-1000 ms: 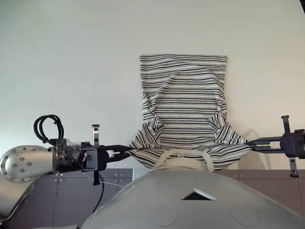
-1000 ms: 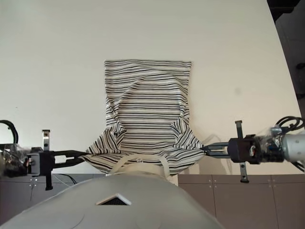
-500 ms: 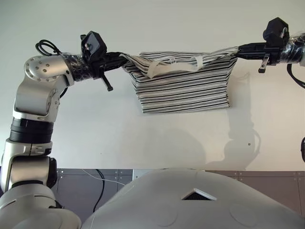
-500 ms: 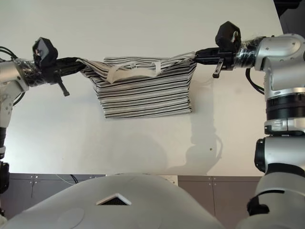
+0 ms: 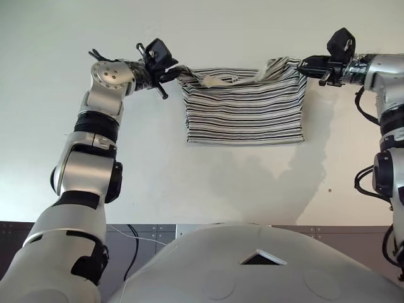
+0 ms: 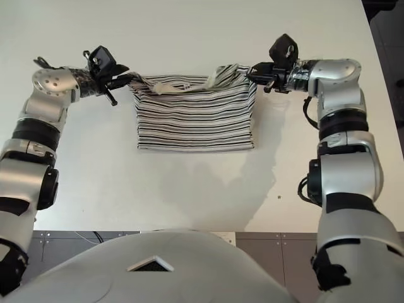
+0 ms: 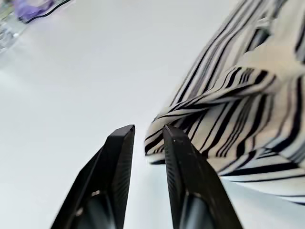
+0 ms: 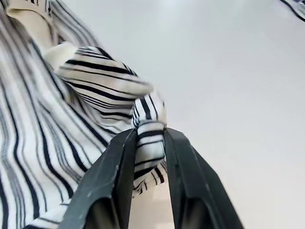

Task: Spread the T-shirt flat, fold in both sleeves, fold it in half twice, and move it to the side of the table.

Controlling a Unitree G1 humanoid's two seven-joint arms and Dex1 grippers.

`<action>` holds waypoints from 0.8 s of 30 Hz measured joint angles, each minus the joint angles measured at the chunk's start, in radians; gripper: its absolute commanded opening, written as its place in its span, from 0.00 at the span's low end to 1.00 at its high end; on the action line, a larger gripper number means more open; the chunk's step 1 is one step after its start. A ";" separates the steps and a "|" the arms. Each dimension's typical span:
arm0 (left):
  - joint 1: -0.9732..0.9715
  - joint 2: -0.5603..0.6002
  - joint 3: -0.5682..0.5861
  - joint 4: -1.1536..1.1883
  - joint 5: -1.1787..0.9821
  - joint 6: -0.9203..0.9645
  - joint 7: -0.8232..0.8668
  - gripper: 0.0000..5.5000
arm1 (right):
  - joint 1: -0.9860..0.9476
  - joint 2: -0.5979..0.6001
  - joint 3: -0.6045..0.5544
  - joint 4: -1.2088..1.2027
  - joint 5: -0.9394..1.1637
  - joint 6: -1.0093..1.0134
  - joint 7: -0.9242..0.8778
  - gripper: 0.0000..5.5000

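Note:
The striped T-shirt (image 5: 243, 110) lies folded in half on the white table (image 5: 189, 183), its cream collar (image 5: 221, 80) along the far edge. My left gripper (image 5: 175, 71) is at the shirt's far left corner. In the left wrist view a corner of cloth (image 7: 155, 140) sits at the tips of that gripper (image 7: 148, 130), which is opening. At the far right corner my right gripper (image 5: 303, 65) is shut on a bunched corner. In the right wrist view striped cloth (image 8: 150, 131) fills the gap in that gripper (image 8: 150, 132). Both corners are raised slightly off the layer beneath.
The table's near edge (image 5: 189, 222) runs in front of grey cabinet panels (image 5: 139, 237). Bare tabletop lies on both sides of the shirt and in front of it. A purple object (image 7: 33, 7) sits far off on the table.
Both grippers carried the shirt's near edge up and over to the far edge, folding it in half. Over the last half second they came down toward the table and drew closer together.

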 measured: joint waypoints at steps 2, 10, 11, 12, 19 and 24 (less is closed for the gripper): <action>-0.007 -0.014 0.051 0.060 -0.001 -0.037 0.087 0.33 | -0.010 0.022 -0.012 0.052 -0.022 0.008 -0.101 0.35; 0.001 -0.043 0.077 -0.142 0.079 -0.214 0.222 0.37 | 0.008 0.070 -0.072 -0.027 -0.015 -0.103 -0.144 0.45; 0.053 -0.043 0.050 -0.269 0.090 -0.221 0.208 0.37 | 0.015 0.071 -0.070 -0.046 -0.013 -0.129 -0.131 0.45; 0.134 -0.043 0.018 -0.416 0.104 -0.218 0.186 0.37 | 0.025 0.069 -0.054 -0.050 -0.044 -0.169 -0.137 0.45; 0.556 0.015 -0.205 -1.101 0.314 -0.037 0.056 0.37 | 0.073 0.017 0.142 0.069 -0.330 -0.454 -0.255 0.45; 0.632 0.124 -0.238 -1.140 0.399 0.026 -0.034 0.37 | 0.059 -0.095 0.279 0.081 -0.488 -0.677 -0.295 0.45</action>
